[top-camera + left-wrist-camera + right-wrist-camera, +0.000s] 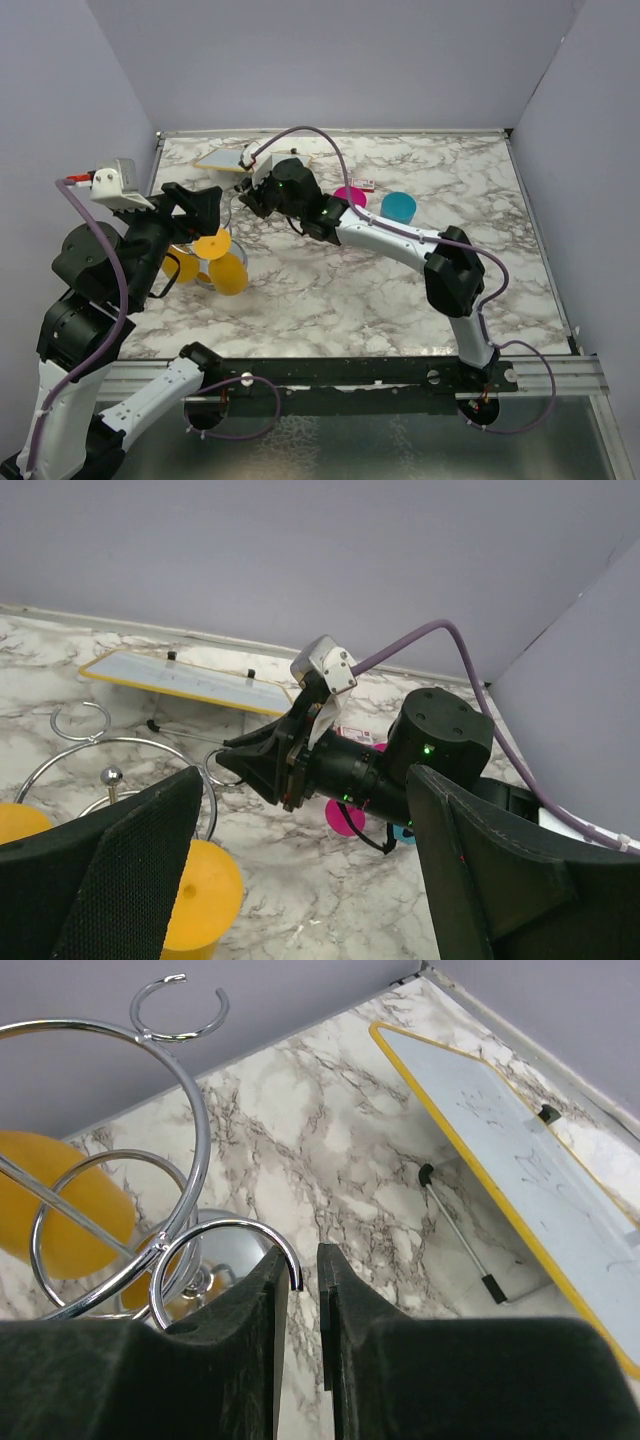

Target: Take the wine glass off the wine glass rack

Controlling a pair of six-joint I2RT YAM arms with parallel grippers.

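Yellow wine glass (229, 272) hangs on rack (230, 1250), table's left side. Prob. plastic: light, stiff, slick, so grab by stem/bowl. L gripper (305, 790) wide apart, empty; R gripper (303, 1260) nearly together, nothing visibly held.

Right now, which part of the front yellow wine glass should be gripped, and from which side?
Probably the rounded yellow body of the wine glass, below the wire, approached from the side facing the middle of the table. It hangs at the outer edge of the wine glass rack, so that side looks free, while the post and other glasses crowd the inner side.
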